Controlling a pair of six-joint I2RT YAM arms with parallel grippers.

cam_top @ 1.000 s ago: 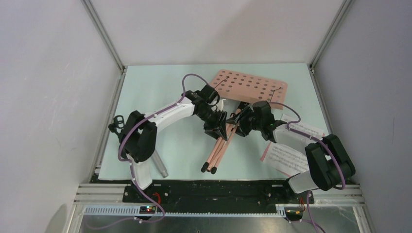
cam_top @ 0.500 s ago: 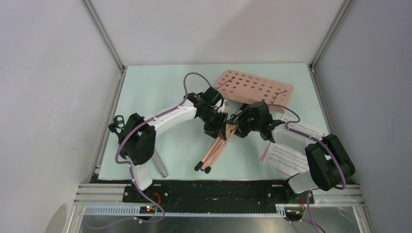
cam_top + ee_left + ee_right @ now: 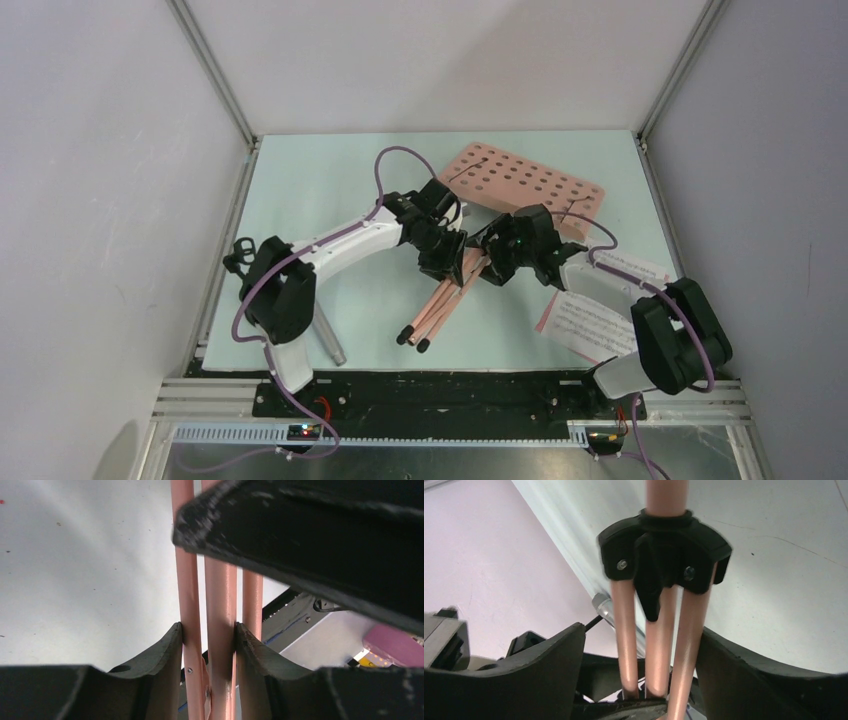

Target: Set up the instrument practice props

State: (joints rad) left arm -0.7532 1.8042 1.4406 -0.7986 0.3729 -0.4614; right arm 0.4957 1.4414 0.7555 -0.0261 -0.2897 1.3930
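At the far left, the grey cylindrical handheld microphone (image 3: 328, 336) lies on the pale matt table (image 3: 300, 190), beside the left arm's base. The step in hand looks to be the stand. The salmon-pink tripod music stand of painted metal tube (image 3: 445, 300) is held up above mid-table with its three legs folded together. Its black-capped feet point toward the near edge and its flat perforated desk (image 3: 525, 183) toward the far side. The left gripper (image 3: 207, 645) is clamped on the smooth tubes, pinching two of them between its curved black pads. Just right of it, the right gripper (image 3: 641, 650) gapes wide, straddling all three legs below the black plastic collar (image 3: 664, 560). It seems to touch none of them, though its tips are partly out of view. Next, I judge, it must close on a leg or the collar and spread the tripod while the left holds firm. At the right, the thin white and pink sheet-music pages (image 3: 590, 322) lie flat.
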